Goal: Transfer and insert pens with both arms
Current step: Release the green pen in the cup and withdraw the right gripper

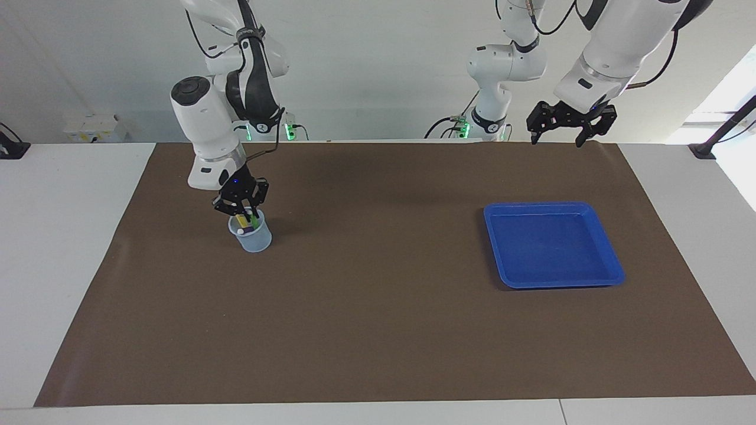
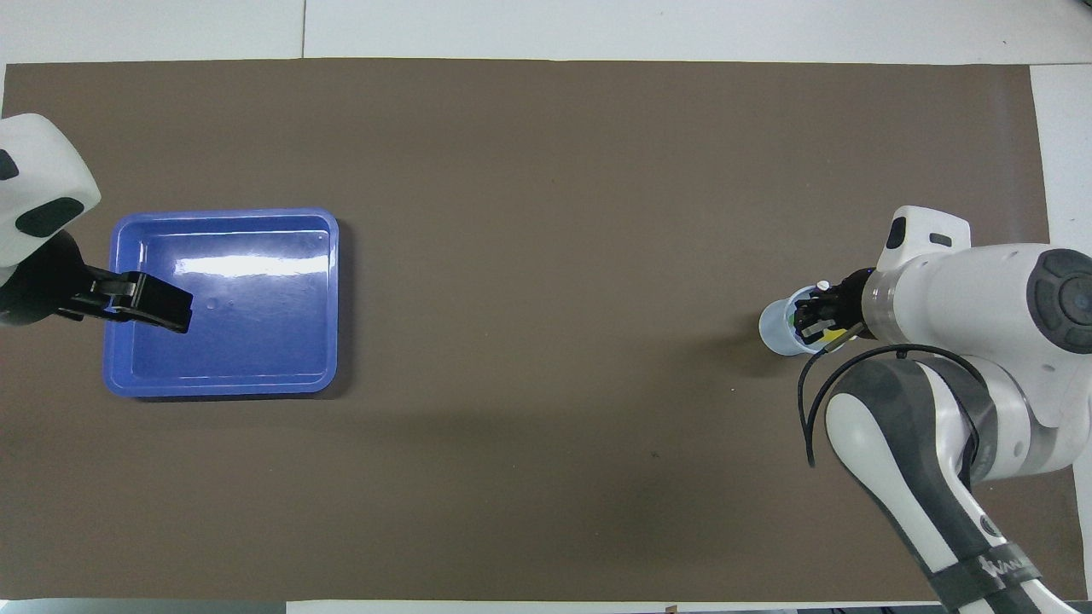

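Note:
A clear plastic cup stands on the brown mat toward the right arm's end. Inside it are the yellow pen, the green pen and the purple pen, of which the whitish tip shows. My right gripper reaches down into the cup's mouth, shut on the green pen. Raised high over the mat's edge at the robots' end, above the blue tray's end of the table, my left gripper is open and holds nothing.
The blue tray lies toward the left arm's end with nothing in it. My two white arms with green-lit bases stand at the robots' edge. The brown mat covers most of the table.

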